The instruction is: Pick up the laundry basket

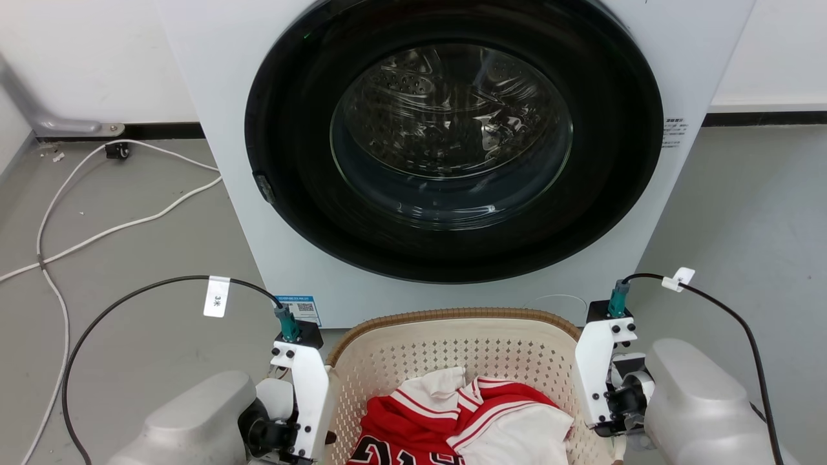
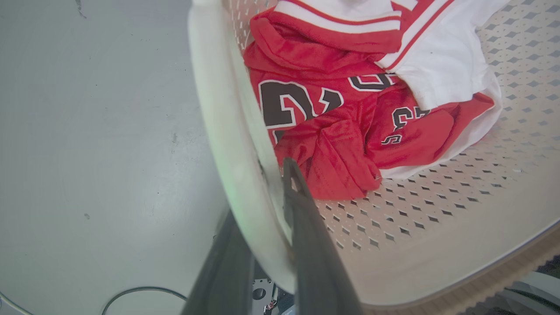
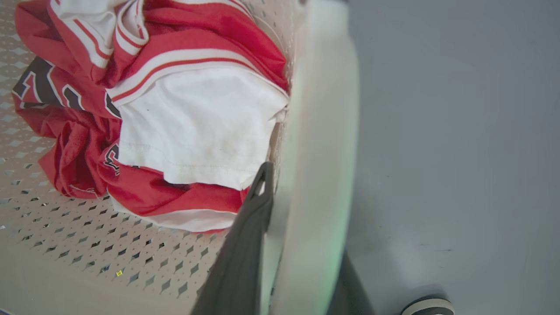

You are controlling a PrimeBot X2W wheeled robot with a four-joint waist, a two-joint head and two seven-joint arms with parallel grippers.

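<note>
The laundry basket, cream and perforated with a brown woven-look rim, stands on the floor in front of me and holds red and white jerseys. My left gripper straddles the white handle on the basket's left side, one dark finger inside and one outside, pressed against it. My right gripper does the same on the white handle of the right side; its inner finger lies against the jerseys, and the handle mostly hides the outer finger.
A white washing machine with its round dark door shut stands just behind the basket. White cables trail over the grey floor at the left. Black cables loop from both wrists. Bare floor lies at the right.
</note>
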